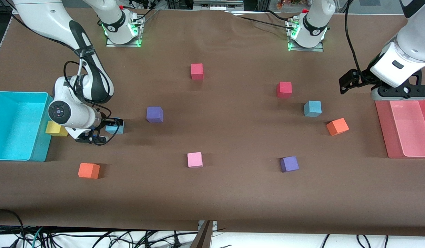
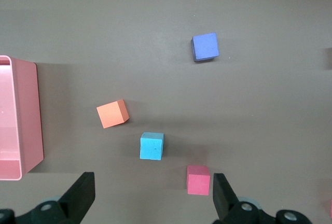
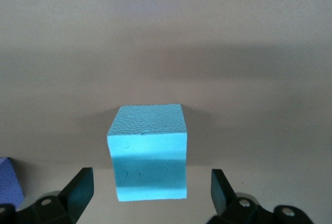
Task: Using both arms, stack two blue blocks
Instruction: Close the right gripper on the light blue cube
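Right gripper (image 3: 148,195) low at one sky-blue cube (image 1: 114,127) beside the yellow cube (image 1: 56,128), jaws spread wide to straddle it, nothing gripped. Left gripper (image 2: 153,195) waits high over the table beside the pink bin (image 1: 383,117), jaws open and empty; second sky-blue cube (image 1: 312,108) sits between red cube (image 1: 284,90) and orange cube (image 1: 337,126).

Even, fairly bright overhead light falls on the brown table (image 1: 212,193), and each cube, such as the pink one (image 1: 194,159), casts only a short soft shadow. Green lamps glow at both arm bases, and the pink bin (image 1: 383,119) shows a mild sheen. In the right wrist view the blue block (image 3: 148,151) is slightly soft and crossed by a darker band of shade.
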